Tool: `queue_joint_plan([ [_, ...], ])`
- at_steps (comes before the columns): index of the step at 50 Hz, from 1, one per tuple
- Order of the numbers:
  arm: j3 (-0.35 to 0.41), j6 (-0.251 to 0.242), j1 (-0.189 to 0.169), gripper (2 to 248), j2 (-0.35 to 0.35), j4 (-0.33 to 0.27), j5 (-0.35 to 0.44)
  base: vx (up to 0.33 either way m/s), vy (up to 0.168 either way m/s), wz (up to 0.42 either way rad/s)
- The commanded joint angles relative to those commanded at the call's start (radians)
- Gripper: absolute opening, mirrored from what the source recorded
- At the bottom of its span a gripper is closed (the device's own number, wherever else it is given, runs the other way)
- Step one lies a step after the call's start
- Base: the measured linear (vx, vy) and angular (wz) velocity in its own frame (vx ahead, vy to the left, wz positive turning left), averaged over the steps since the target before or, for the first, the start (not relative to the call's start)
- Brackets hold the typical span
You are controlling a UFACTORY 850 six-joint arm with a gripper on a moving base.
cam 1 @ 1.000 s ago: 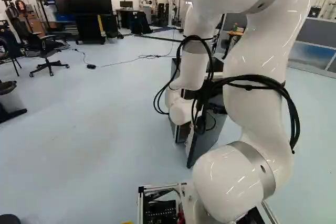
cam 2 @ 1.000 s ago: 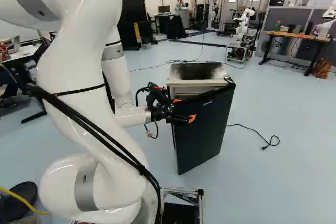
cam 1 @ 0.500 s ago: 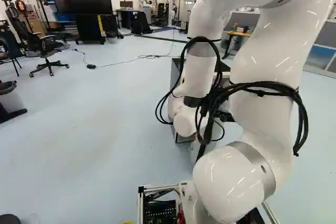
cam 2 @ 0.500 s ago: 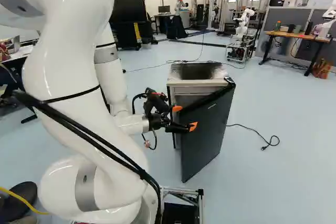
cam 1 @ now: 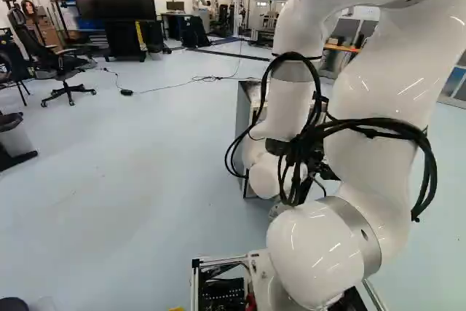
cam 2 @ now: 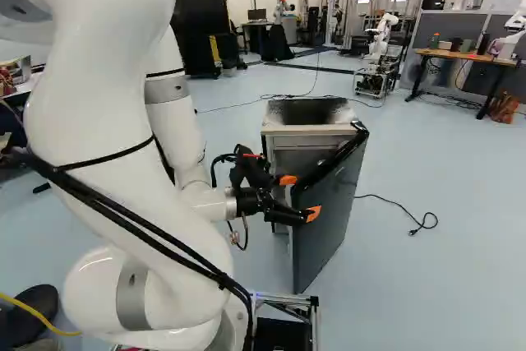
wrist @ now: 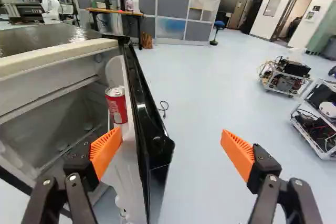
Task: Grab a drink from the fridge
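Note:
In the right base view my gripper (cam 2: 301, 197) is at the free edge of the dark fridge door (cam 2: 329, 223), which stands ajar from the grey fridge (cam 2: 307, 130). The wrist view shows the gripper (wrist: 172, 151) open wide. One orange fingertip is on the inner side of the door (wrist: 143, 114), overlapping its white lining; the other stands well off on the outer side. A red can (wrist: 116, 104) sits upright in the door's inner shelf, ahead of the inner finger. In the left base view my arm hides most of the fridge.
A loose cable (cam 2: 415, 221) lies on the floor beside the fridge. Farther back are another robot (cam 2: 377, 51) and a wooden desk (cam 2: 468, 57). Wheeled frames with electronics (wrist: 286, 76) stand on the floor beyond the outer finger. An office chair (cam 1: 62, 71) is far off.
The fridge door has swung farther open, its free edge coming nearer the base. My gripper has shifted along with that edge and the arm has folded back. The base has not moved.

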Motion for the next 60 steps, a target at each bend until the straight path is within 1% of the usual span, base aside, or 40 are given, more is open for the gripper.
queue_joint_plan([
  [15, 0.004, 0.0, -0.084, 247, 0.003, 0.031, 0.023, 0.0, 0.0, 0.0],
  [30, -0.006, 0.0, -0.179, 247, -0.003, 0.061, 0.044, 0.0, 0.0, 0.0],
  [44, -0.039, 0.0, -0.282, 247, -0.024, 0.065, 0.046, 0.0, 0.0, 0.0],
  [60, -0.105, 0.0, -0.405, 247, -0.066, 0.065, 0.046, 0.0, 0.0, 0.0],
])
